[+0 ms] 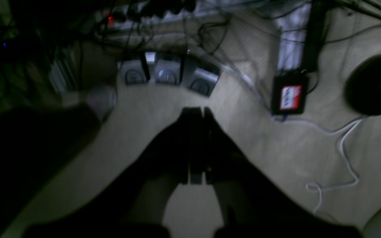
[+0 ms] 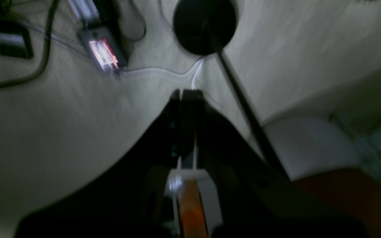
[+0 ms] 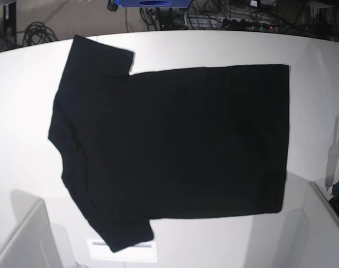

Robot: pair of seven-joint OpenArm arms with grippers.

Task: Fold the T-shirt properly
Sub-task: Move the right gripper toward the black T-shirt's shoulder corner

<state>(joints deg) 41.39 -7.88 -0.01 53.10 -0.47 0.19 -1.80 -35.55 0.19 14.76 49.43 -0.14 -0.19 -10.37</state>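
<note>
From my station, the biggest thing in the base view was the white table [image 3: 214, 47], smooth and matte, with a rounded far edge. On it the T-shirt [image 3: 175, 145] lay flat and spread out, filling most of the middle of the surface. It showed only plain black cloth, soft and without shine, with almost no wrinkles. Its collar side and both short sleeves pointed to the left of that view, one sleeve toward the far edge and one toward the near edge, and the straight hem was on the right. The body had a nearly rectangular shape. I saw no arm over the shirt in that view.

Both wrist cameras looked down on a pale floor [image 1: 276, 155] with a fine woven texture. In the left wrist view the left gripper [image 1: 195, 114] was a dark wedge shape, and its two jaws were pressed together with nothing between them. Beyond it stood three grey foot pedals [image 1: 169, 74], a black box with a red and white label [image 1: 289, 94], a thin white cable [image 1: 342, 145] in loose curves, and a round black base [image 1: 375, 84].

In the right wrist view the right gripper [image 2: 185, 96] was also closed, the jaws meeting at the tip and empty. These two views were dim and blurred, so finer detail I could not tell.
</note>
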